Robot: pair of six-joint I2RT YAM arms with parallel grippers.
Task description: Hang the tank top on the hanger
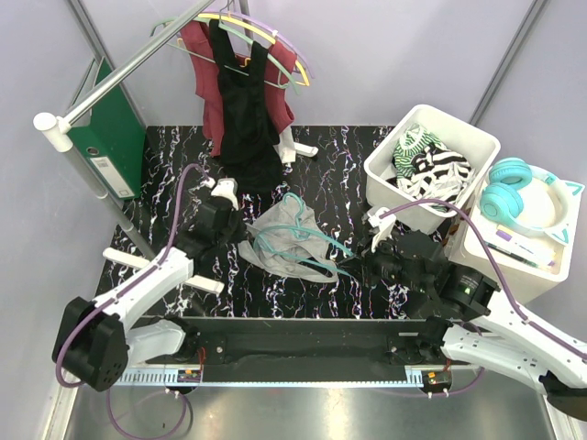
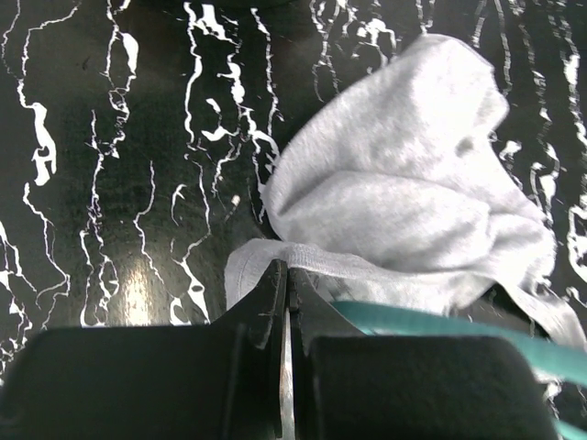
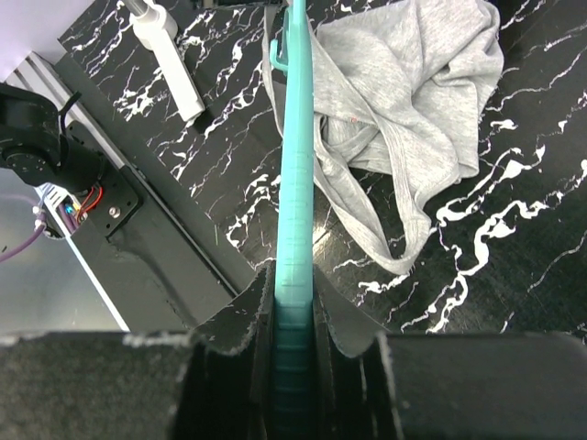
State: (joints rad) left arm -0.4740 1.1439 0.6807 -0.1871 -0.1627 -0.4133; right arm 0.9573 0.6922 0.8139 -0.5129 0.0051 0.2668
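The black marbled table [image 1: 348, 165] carries the grey tank top [image 2: 404, 183] in a crumpled heap near its middle, between the two arms. The teal hanger [image 3: 295, 183] lies across and partly under that heap. The right gripper [image 3: 293, 284] is closed tight on one arm of the hanger. The left gripper [image 2: 286, 275] has its jaws pressed together, and it appears to pinch a thin edge of the tank top.

The fabric is bunched, so the hanger arm could snag on a fold or go through the wrong opening. The slim pinch at the left could also slip if the cloth is pulled taut.

The hanger's hook and far arm are hard to trace among the folds. One strap can be told from the hem.
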